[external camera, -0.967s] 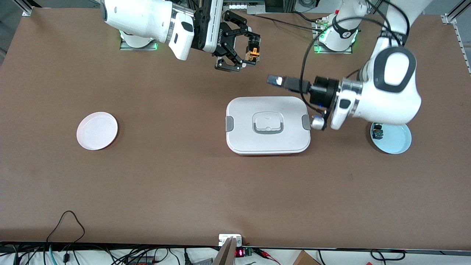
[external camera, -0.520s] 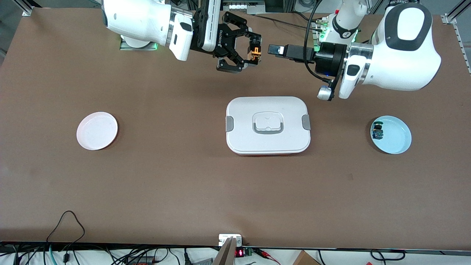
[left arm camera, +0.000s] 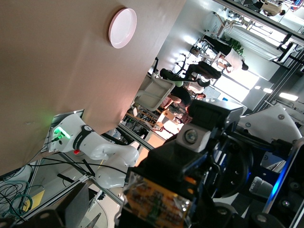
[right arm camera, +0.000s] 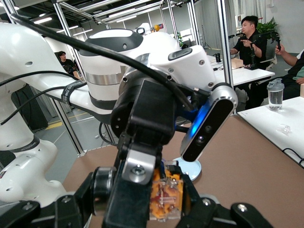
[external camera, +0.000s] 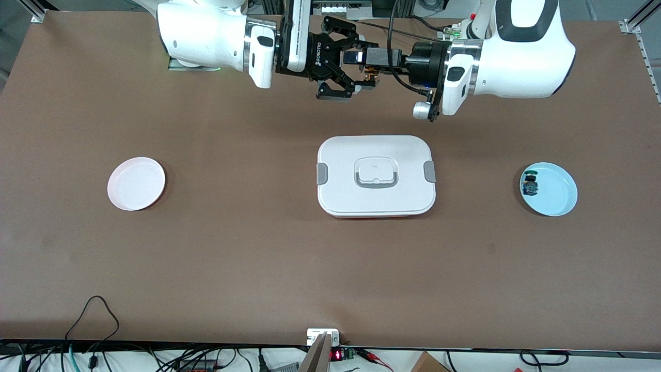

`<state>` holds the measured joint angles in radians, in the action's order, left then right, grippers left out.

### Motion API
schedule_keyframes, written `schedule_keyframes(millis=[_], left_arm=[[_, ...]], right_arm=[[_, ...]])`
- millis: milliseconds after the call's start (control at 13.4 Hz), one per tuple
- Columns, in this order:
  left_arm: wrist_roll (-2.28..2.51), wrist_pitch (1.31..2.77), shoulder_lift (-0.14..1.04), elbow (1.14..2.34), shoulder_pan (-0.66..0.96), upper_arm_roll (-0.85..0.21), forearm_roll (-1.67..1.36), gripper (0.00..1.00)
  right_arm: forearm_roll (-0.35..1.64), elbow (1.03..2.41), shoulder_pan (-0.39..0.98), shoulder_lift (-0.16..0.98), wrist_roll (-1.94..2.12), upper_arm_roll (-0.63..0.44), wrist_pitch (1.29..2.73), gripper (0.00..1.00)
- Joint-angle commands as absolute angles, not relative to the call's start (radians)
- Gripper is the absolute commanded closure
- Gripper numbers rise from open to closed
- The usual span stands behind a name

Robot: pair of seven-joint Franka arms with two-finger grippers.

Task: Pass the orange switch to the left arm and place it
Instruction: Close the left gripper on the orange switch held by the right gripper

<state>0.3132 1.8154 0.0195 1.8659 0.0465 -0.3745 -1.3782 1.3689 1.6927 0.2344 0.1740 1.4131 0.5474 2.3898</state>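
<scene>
We grip the orange switch in our right end effector; our left end effector, fingers unreadable, meets it near the surface's robot-side edge.

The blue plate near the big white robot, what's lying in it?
On the blue plate lies one small switch with a green cap and blue body, close to the rim nearest the box. The rest of the plate is bare. Its underside is hidden.

Brown table: white box (centre), pink plate, blue plate.
</scene>
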Motion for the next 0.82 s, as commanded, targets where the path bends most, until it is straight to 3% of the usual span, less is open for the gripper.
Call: schedule_keyframes(millis=[0,297,669,743], left_arm=[[0.347,1.812,-0.012,1.891,0.022,-0.376,-1.401,0.05],[0.348,1.756,-0.012,1.881,-0.041,-0.376,-1.401,0.07],[0.334,1.759,-0.012,1.865,-0.043,-0.376,-1.404,0.43],[0.334,1.761,-0.012,1.865,-0.043,-0.376,-1.404,0.43]], right_arm=[[1.404,1.697,0.241,0.167,1.443,0.546,2.405,1.00],[1.404,1.697,0.241,0.167,1.443,0.546,2.405,1.00],[1.393,1.697,0.238,0.166,1.445,0.546,2.417,1.00],[1.393,1.697,0.239,0.166,1.445,0.546,2.428,1.00]])
